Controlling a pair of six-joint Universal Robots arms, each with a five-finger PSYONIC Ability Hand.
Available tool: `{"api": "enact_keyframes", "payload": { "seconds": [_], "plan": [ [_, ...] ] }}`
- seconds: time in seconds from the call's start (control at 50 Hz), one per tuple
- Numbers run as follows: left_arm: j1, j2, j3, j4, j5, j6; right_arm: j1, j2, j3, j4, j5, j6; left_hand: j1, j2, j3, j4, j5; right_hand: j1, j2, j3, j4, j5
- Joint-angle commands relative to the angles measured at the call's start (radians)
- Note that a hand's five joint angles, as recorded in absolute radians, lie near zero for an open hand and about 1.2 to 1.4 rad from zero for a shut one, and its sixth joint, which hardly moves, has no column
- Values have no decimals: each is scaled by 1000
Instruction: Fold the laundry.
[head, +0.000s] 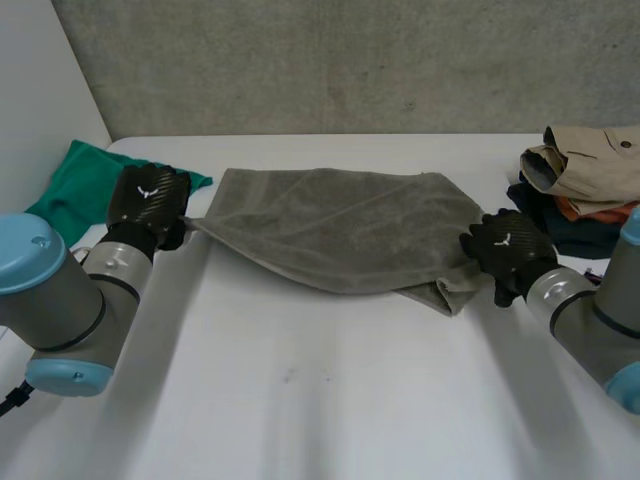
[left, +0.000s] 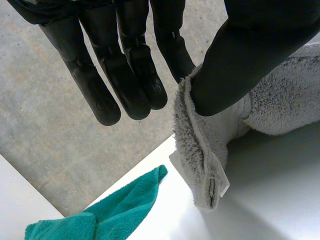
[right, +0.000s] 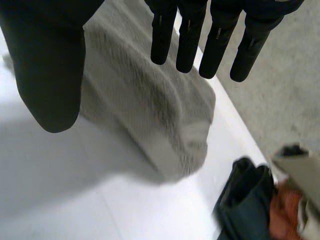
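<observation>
**Item:** 1 grey-olive terry towel (head: 340, 235). It lies rumpled at the centre of the white table (head: 300, 400), its length running from 9 o'clock to 3 o'clock. A doubled-under lump sits at its 4 o'clock end.

**Handling (judged):** Soft, limp and thick-piled, light to middling in weight, not fragile. The nap should grip rather than slip, and any unsupported part will sag. The hemmed corners are the best hold, since the hem gives a firmer ridge to pinch. Lifting from the middle would only bunch it.

**Left hand (head: 148, 205):** At the towel's 9 o'clock corner. The thumb nips the hemmed edge against 1 finger, and the other fingers are straight and close together. The corner comes to a point at the hand.

**Right hand (head: 510, 250):** At the 3 o'clock end. The fingers are straight and the thumb is held wide of them, with nothing between. I cannot tell whether it touches the cloth.

**Surroundings:**
- 1 green cloth (head: 75, 190) at 10 o'clock, just beyond the left hand.
- 1 pile of clothes (head: 585, 185) at 2 o'clock, a beige garment on top of orange and dark navy pieces.
</observation>
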Motion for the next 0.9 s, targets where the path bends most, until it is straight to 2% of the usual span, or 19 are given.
{"api": "enact_keyframes", "payload": {
  "seconds": [0.02, 0.12, 0.2, 0.22, 0.32, 0.38, 0.44, 0.5, 0.54, 0.6, 0.66, 0.7, 0.76, 0.8, 0.9],
  "plan": [
    [-1, 0, -2, 0, -1, -1, 89, 18, 20, -88, 4, -44, 239, 199, 203, 195, 243, 36, 48, 46, 67, 88],
    [2, 0, -3, 0, -1, -1, 134, 68, 40, -186, 14, -72, 239, 199, 203, 195, 243, 156, 168, 166, 188, 208],
    [7, 5, -3, -1, -1, -1, 138, 107, 40, -256, 21, -110, 239, 199, 203, 195, 243, 821, 833, 831, 853, 873],
    [7, 6, -3, -3, -1, -1, 134, 107, 38, -281, 33, -125, 239, 199, 203, 195, 243, 923, 936, 934, 955, 975],
    [14, 63, -2, -64, -1, 2, 124, 73, 38, -287, 93, -106, 239, 199, 203, 195, 243, 924, 937, 935, 956, 976],
    [28, 142, 3, -130, 1, 7, 112, -61, 43, -261, 123, -56, 239, 199, 203, 195, 243, 924, 937, 935, 956, 976],
    [54, 250, 15, -210, 1, 21, 77, -308, 18, -98, 151, 22, 239, 199, 203, 195, 243, 924, 937, 935, 956, 976],
    [95, 418, 59, -341, 4, 39, 62, -426, -61, 72, 182, 55, 239, 199, 203, 195, 243, 924, 937, 935, 956, 976],
    [109, 472, 81, -398, 4, 55, 49, -474, -121, 172, 200, 59, 239, 199, 203, 195, 243, 924, 937, 935, 956, 976],
    [141, 575, 135, -534, 20, 102, -35, -549, -254, 410, 248, 49, 239, 199, 203, 195, 243, 924, 937, 935, 956, 976],
    [151, 632, 180, -673, 82, 168, -81, -579, -344, 577, 248, 48, 239, 199, 203, 195, 243, 924, 937, 935, 956, 976],
    [149, 638, 184, -713, 111, 200, -92, -585, -376, 663, 242, 45, 239, 199, 203, 195, 243, 924, 937, 935, 956, 976],
    [148, 623, 185, -771, 165, 268, -95, -567, -370, 716, 240, 25, 239, 199, 203, 195, 243, 924, 937, 935, 956, 976],
    [151, 565, 187, -776, 175, 311, -92, -548, -358, 713, 240, 11, 239, 199, 203, 195, 243, 924, 937, 935, 956, 976],
    [132, 346, 242, -776, 169, 377, -43, -371, -368, 701, 266, -36, 239, 199, 203, 195, 243, 924, 937, 935, 956, 976]
  ]
}}
